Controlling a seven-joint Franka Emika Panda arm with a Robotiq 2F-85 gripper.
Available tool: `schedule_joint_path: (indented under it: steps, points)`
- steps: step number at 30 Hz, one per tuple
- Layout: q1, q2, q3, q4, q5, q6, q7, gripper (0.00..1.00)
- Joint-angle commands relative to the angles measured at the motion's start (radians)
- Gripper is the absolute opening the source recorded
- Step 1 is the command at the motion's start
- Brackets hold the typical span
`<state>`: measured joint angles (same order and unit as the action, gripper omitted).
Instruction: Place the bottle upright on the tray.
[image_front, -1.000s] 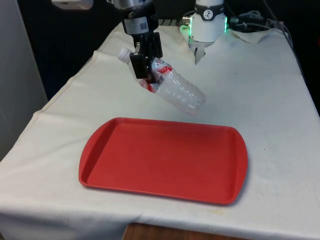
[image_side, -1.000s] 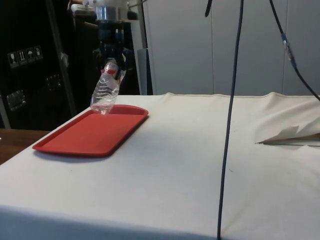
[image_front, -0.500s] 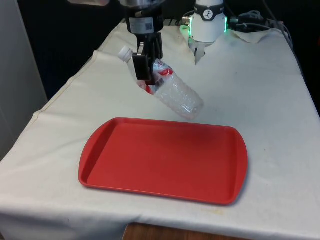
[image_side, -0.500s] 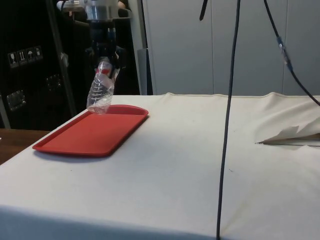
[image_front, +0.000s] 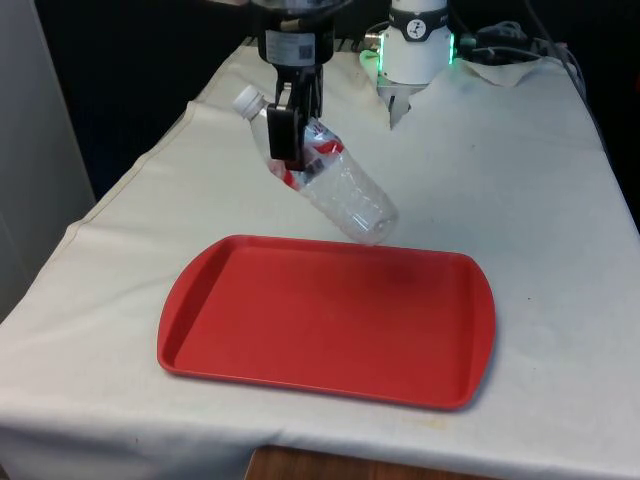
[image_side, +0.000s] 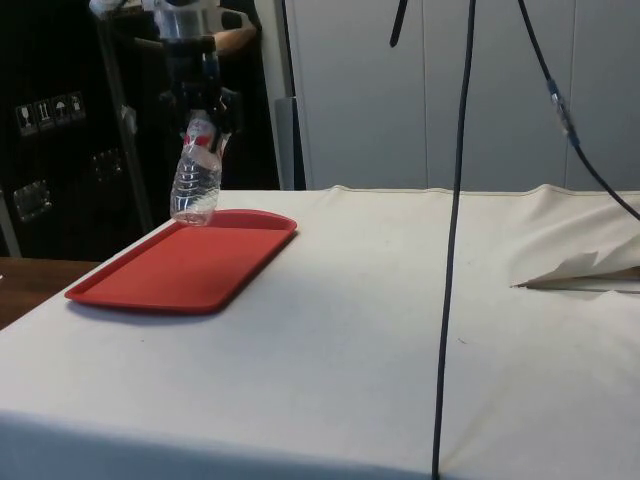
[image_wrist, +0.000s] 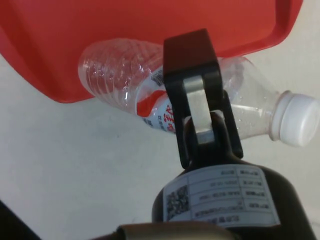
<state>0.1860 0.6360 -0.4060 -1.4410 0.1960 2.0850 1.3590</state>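
A clear plastic bottle (image_front: 345, 192) with a white cap and a red-and-white label hangs tilted in the air, cap up toward the front view's left. My black gripper (image_front: 290, 130) is shut on its upper part near the label. The bottle's base hovers just above the far rim of the red tray (image_front: 330, 318). From the side, the bottle (image_side: 195, 182) hangs below the gripper (image_side: 200, 110) over the tray's (image_side: 185, 268) far end. In the wrist view a finger (image_wrist: 192, 95) crosses the bottle (image_wrist: 120, 75), with the tray (image_wrist: 150, 25) behind.
A white cloth (image_front: 520, 200) covers the table around the tray. The robot's base (image_front: 415, 50) stands at the far end. A dark cable (image_side: 455, 250) hangs down in the side view, with a fold in the cloth (image_side: 580, 270) behind it.
The gripper has carried the bottle nearer the tray, and in the side view the bottle now hangs less tilted. Its base has come down close to the tray's far rim.
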Motion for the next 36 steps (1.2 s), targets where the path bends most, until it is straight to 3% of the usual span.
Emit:
schedule_joint_path:
  steps: [1, 2, 10, 11, 12, 19, 20, 21, 23, 28, 29, 30, 36]
  points:
    - [0.000, 0.000, 0.001, 0.002, -0.009, 0.000, 0.005, 0.14]
    - [0.008, 0.006, -0.005, 0.010, -0.023, -0.001, 0.023, 0.14]
    - [0.008, 0.016, 0.000, 0.033, -0.094, -0.001, 0.052, 0.14]
    - [0.003, 0.012, 0.006, 0.028, -0.091, 0.000, 0.040, 0.14]
    - [0.009, 0.018, 0.000, 0.035, -0.101, -0.001, 0.055, 0.14]
    - [0.014, 0.031, 0.003, 0.054, -0.159, 0.002, 0.089, 0.14]
    - [0.007, 0.026, 0.009, 0.049, -0.152, 0.000, 0.073, 0.14]
    - [0.015, 0.033, 0.004, 0.057, -0.167, 0.001, 0.094, 0.14]
    - [0.017, 0.037, 0.006, 0.063, -0.190, 0.001, 0.110, 0.14]
    - [0.018, 0.041, 0.011, 0.071, -0.230, 0.003, 0.138, 0.14]
    - [0.012, 0.036, 0.018, 0.065, -0.225, 0.000, 0.124, 0.14]
    - [0.019, 0.042, 0.012, 0.072, -0.237, 0.003, 0.144, 0.14]
    - [0.020, 0.051, 0.019, 0.084, -0.292, 0.002, 0.184, 0.14]
